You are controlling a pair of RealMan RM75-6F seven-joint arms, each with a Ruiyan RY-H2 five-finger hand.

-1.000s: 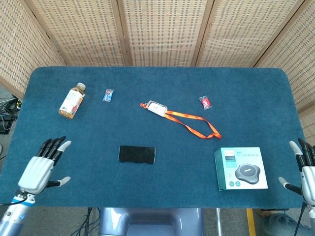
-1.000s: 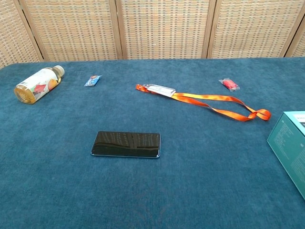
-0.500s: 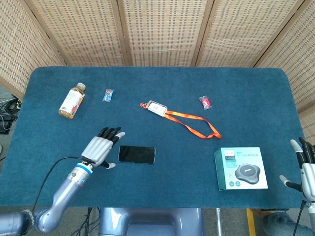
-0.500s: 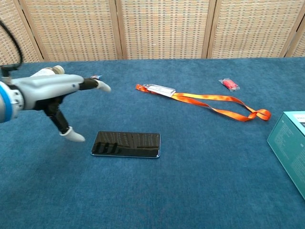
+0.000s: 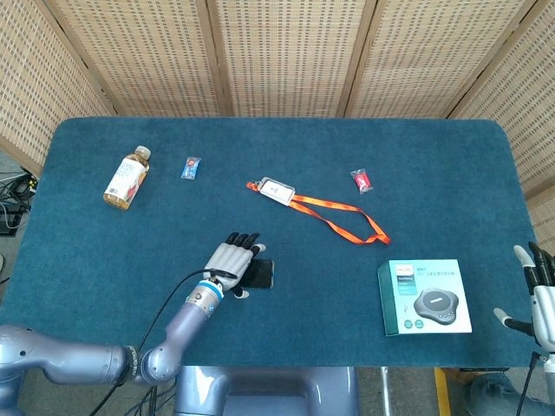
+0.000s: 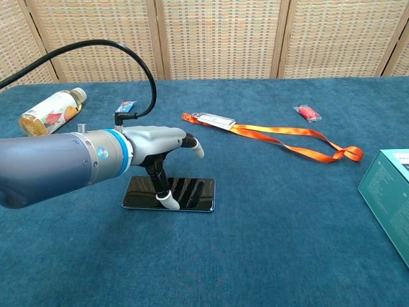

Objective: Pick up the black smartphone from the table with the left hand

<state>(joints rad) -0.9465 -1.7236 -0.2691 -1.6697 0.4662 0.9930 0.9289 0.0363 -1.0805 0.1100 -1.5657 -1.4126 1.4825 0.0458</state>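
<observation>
Two views give you different halves of this moment. Largest is the blue table [image 5: 434,173], seen whole only from the head camera. Your left hand [image 5: 232,258] is stretched out flat over the black smartphone [image 6: 192,194], which lies flat on the cloth near the front edge. From the head view the palm hides most of the phone; the chest view shows the fingers extended above the screen, the thumb [image 6: 165,198] pointing down to the phone's near edge, nothing gripped. The teal box [image 5: 425,297] shows its printed top only from the head camera. Your right hand [image 5: 539,296] appears only there too, at the table's right corner, fingers straight and apart, holding nothing. Further back lie the orange lanyard [image 6: 287,137], the bottle [image 6: 50,113], and two small wrapped sweets [image 5: 191,167] [image 5: 362,179].
</observation>
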